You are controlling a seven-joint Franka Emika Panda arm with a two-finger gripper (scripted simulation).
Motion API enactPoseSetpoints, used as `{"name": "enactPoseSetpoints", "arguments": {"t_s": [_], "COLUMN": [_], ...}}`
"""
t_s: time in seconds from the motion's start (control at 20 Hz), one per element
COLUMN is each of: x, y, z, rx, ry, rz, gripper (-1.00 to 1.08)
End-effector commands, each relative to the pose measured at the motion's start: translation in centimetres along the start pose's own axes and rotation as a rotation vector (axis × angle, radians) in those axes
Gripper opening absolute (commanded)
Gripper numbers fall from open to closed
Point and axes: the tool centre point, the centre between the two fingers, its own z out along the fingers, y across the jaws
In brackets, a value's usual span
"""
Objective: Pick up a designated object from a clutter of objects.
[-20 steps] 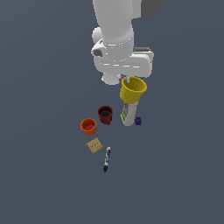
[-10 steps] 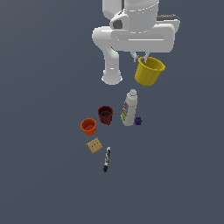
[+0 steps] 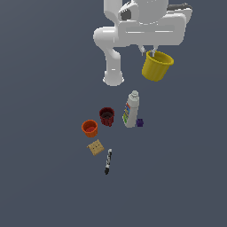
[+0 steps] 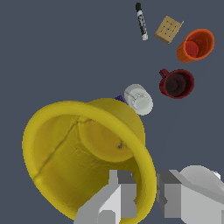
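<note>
Yellow cup (image 3: 156, 66) in gripper (image 3: 149, 52), high above white bottle (image 3: 131, 109)

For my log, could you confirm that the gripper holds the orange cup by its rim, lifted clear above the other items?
Not quite: the gripper holds the yellow cup by its rim, as the exterior view shows. The orange cup sits below among the clutter.

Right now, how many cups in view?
3. Yellow cup held aloft in the tool; dark red cup beside the white bottle; orange cup near the cracker.
</note>
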Motion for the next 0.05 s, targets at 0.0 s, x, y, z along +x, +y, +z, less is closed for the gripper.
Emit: {"name": "enactPoseSetpoints", "arguments": {"t_s": [0.0], "x": [0.16], "y": [0.05], "z": [-0.05], "rx": [0.002], "ry": [0.002], "rz": [0.001], "gripper": [-1.00]}}
